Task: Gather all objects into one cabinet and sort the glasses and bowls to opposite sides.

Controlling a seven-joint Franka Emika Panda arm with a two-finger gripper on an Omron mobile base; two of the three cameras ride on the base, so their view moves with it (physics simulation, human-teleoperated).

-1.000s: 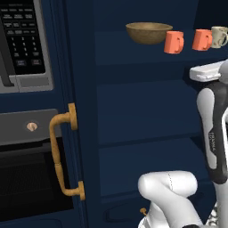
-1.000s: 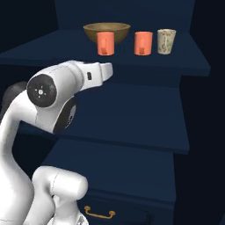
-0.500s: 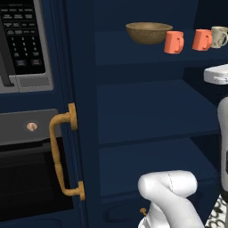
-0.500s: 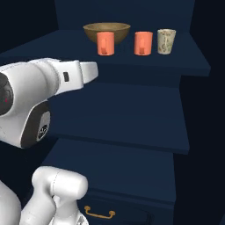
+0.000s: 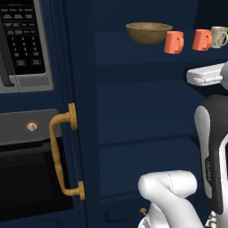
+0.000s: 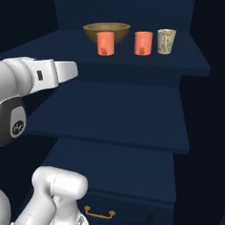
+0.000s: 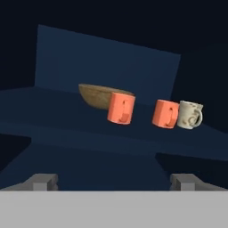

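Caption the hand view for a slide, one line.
Open gripper faces a navy cabinet shelf holding an olive-brown bowl, two coral-orange cups and a cream cup.

At your upper left sits a black microwave (image 5: 22,44) with a keypad; below it, a black oven (image 5: 26,178). Low in the right base frame, a navy drawer (image 6: 118,215) carries a brass pull (image 6: 99,214). Light is dim.
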